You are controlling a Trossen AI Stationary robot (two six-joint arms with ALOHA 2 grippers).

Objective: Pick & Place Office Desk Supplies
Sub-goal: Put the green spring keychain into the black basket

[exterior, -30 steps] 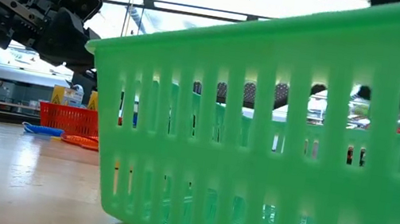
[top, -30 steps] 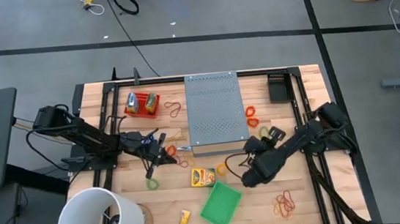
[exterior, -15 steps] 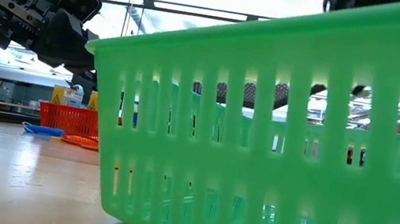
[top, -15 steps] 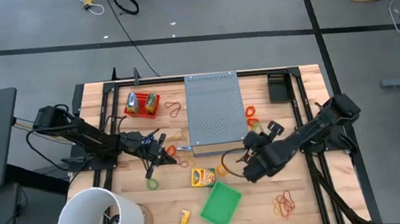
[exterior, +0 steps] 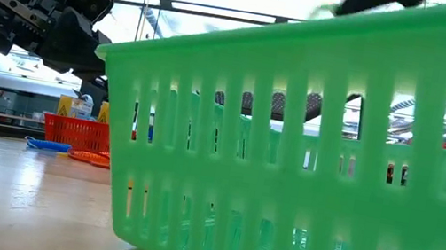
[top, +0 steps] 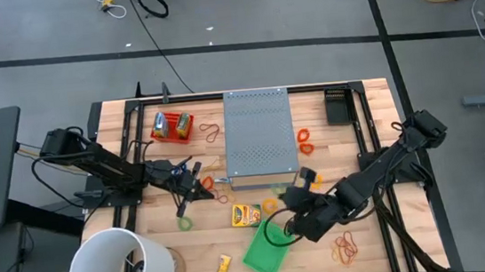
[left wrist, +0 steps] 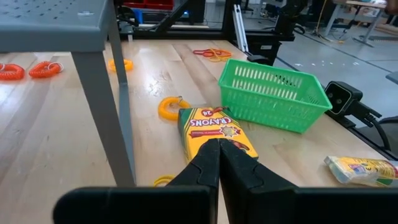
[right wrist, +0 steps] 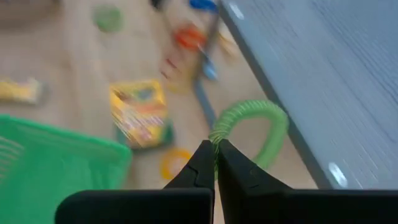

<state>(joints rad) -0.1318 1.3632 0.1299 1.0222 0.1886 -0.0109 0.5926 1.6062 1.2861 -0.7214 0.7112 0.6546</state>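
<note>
My right gripper (top: 286,196) hangs above the table between the grey perforated box (top: 260,134) and the green basket (top: 267,248). It is shut on a green coiled loop (right wrist: 255,134). Beneath and beyond it lie a yellow crayon box (top: 245,213) and an orange loop (top: 270,206), both flat on the wood. My left gripper (top: 201,186) waits shut at the box's near left corner, holding nothing; the crayon box (left wrist: 214,127) lies ahead of its fingers. In the low view the basket's wall (exterior: 308,156) fills the front. My right gripper pinches the green loop at one spot on its rim (right wrist: 217,135) between its two fingertips. The fingers slant downward, pointing toward the table's left. The rest of the loop stands out beyond the fingertips, lifted clear of the table.
A white bucket (top: 117,269) stands at the near left corner. A red basket (top: 173,127) and a black tray (top: 338,106) sit at the far side. Orange coils (top: 303,139), red-orange bands (top: 345,249), a green loop (top: 184,222) and a yellow packet (top: 222,267) lie scattered.
My right gripper has risen and swung toward the table's near edge and the green basket. It has tipped from pointing steeply down to a shallower slant. It has stayed shut, and the green loop has come up off the table with it.
</note>
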